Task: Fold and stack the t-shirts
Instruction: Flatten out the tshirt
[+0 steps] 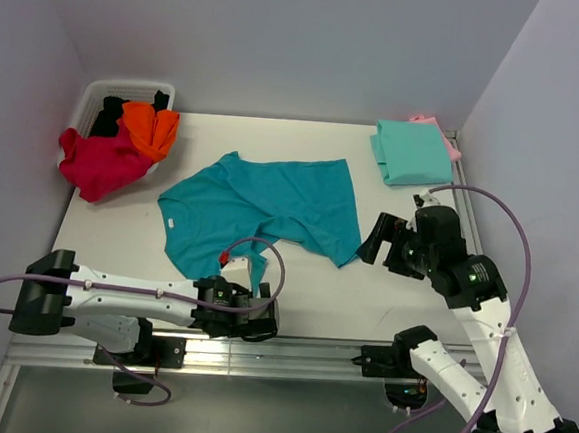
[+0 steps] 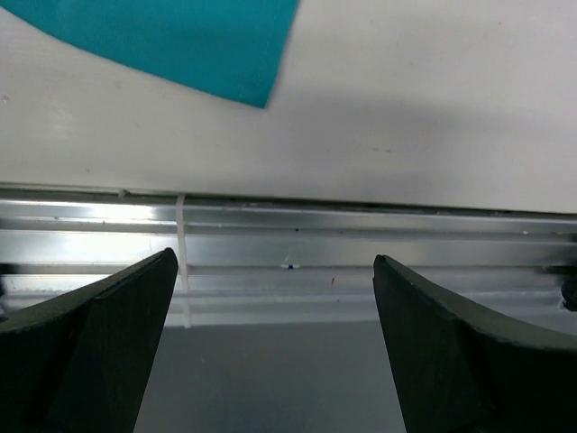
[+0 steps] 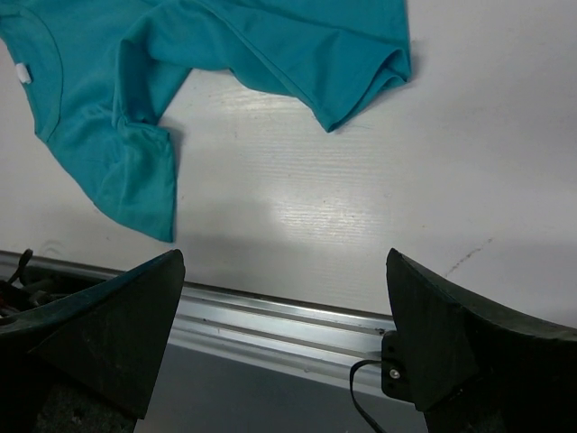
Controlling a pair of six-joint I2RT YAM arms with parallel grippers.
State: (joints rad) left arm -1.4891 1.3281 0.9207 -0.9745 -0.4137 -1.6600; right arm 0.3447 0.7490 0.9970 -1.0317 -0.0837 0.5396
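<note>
The left gripper (image 2: pixel 275 262) is held open, with nothing between its dark fingers, low over the near edge of the table (image 2: pixel 406 117) by the aluminium rail (image 2: pixel 361 225). The right gripper (image 3: pixel 284 262) is likewise spread wide and empty, above bare tabletop just right of the teal-blue t-shirt (image 1: pixel 270 210). This shirt is laid out, rumpled, at mid-table. Its long axis is set left to right, with the collar pointed left and the hem right. One sleeve is turned toward the near edge, close to the left gripper. A mint-green t-shirt (image 1: pixel 415 154) is seen folded at the far right corner, on a pink t-shirt (image 1: pixel 451 147). The crimson t-shirt (image 1: pixel 98 161), orange t-shirt (image 1: pixel 151 130) and black t-shirt (image 1: pixel 107 117) are heaped in and over the white basket (image 1: pixel 129 91) at far left.
</note>
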